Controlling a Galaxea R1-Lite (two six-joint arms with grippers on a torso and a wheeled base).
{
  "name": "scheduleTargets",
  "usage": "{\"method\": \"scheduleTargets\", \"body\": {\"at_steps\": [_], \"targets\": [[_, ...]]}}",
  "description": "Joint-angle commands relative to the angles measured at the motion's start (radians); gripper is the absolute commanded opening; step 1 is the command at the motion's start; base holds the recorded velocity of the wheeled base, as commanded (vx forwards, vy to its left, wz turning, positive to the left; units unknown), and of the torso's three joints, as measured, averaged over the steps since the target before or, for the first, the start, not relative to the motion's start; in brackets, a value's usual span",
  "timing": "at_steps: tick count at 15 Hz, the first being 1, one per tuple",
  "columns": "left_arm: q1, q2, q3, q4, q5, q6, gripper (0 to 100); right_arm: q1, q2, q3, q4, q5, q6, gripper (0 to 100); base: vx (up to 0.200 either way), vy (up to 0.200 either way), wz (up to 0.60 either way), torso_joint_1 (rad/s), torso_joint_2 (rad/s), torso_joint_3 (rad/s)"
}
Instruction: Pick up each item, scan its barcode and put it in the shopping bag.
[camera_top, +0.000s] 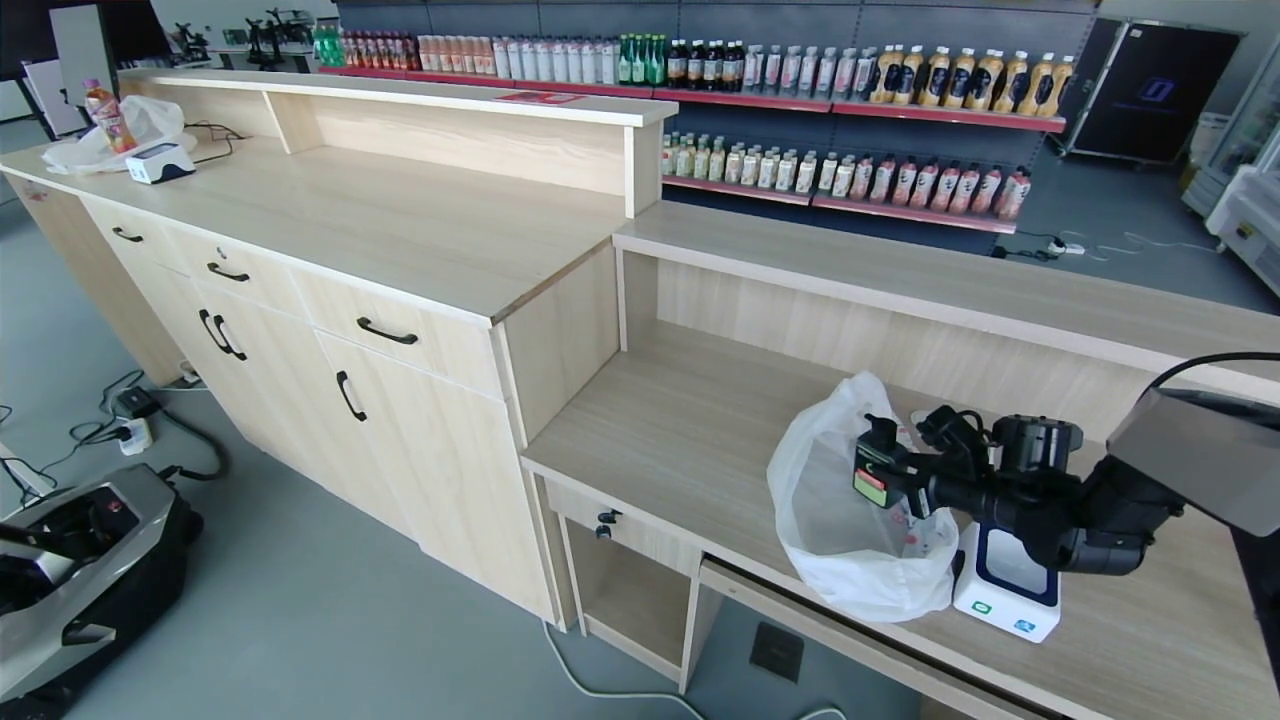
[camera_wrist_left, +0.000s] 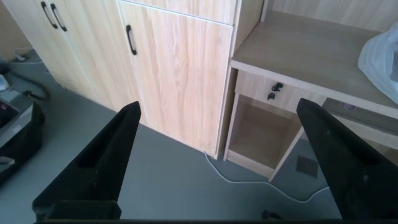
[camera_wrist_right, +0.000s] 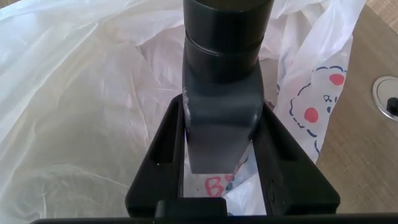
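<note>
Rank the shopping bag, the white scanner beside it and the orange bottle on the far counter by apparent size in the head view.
1. shopping bag
2. white scanner
3. orange bottle, though it stands much farther from the camera

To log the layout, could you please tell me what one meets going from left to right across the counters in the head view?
Drink bottle → small white device → shopping bag → white scanner box.
</note>
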Motion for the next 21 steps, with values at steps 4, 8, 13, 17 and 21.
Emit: {"method": "scheduleTargets", "body": {"at_steps": [4,8,13,17,21], "targets": [[0.001,0.001,0.0,0.0,0.0,0.0,100,0.013,0.042,-0.021,-0.034,0.0,0.03,0,0.0,0.0,0.0,0.0,0.0,0.0],[0.001,0.001,0.0,0.0,0.0,0.0,100,0.013,0.064,-0.023,-0.05,-0.001,0.054,0,0.0,0.0,0.0,0.0,0.0,0.0],[0.001,0.001,0.0,0.0,0.0,0.0,100,0.012,0.079,-0.023,-0.061,0.0,0.054,100,0.0,0.0,0.0,0.0,0.0,0.0],[0.001,0.001,0.0,0.0,0.0,0.0,100,0.019,-0.079,0.003,-0.007,0.0,0.06,100,0.0,0.0,0.0,0.0,0.0,0.0],[0.001,0.001,0.0,0.0,0.0,0.0,100,-0.027,-0.4,0.151,0.174,0.003,0.047,100,0.0,0.0,0.0,0.0,0.0,0.0]]}}
